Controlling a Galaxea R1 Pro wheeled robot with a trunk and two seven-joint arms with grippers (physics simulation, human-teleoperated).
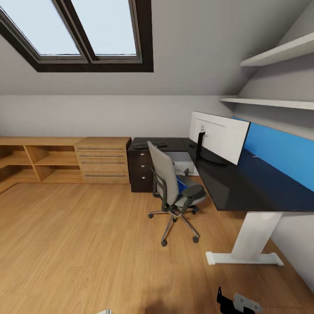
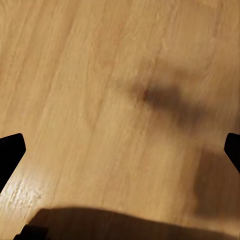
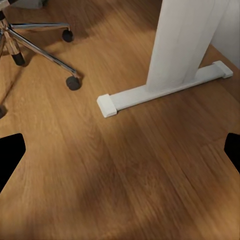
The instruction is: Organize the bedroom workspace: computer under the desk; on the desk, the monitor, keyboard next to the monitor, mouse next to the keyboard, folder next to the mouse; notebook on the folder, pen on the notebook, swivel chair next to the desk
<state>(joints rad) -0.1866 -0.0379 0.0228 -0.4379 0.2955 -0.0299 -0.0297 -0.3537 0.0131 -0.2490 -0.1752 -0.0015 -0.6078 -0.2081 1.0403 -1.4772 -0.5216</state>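
The grey swivel chair [image 1: 172,187] stands on the wood floor in front of the black L-shaped desk [image 1: 235,183]; its chrome base and casters [image 3: 37,40] also appear in the right wrist view. A bright blue folder [image 1: 182,186] lies on the chair seat. The wide monitor [image 1: 218,136] stands on the desk, its pale side and black stem towards me. A dark keyboard [image 1: 150,145] lies on the far desk corner. Under the desk sits the light grey computer [image 1: 183,162]. My right gripper [image 3: 120,152] and left gripper [image 2: 120,152] hang open over bare floor.
A blue panel [image 1: 279,152] runs along the wall behind the desk. The desk's white leg and foot [image 3: 170,80] stand near my right gripper. A light wooden shelf and drawer unit [image 1: 65,159] lines the far left wall. Wall shelves [image 1: 279,54] hang above the desk.
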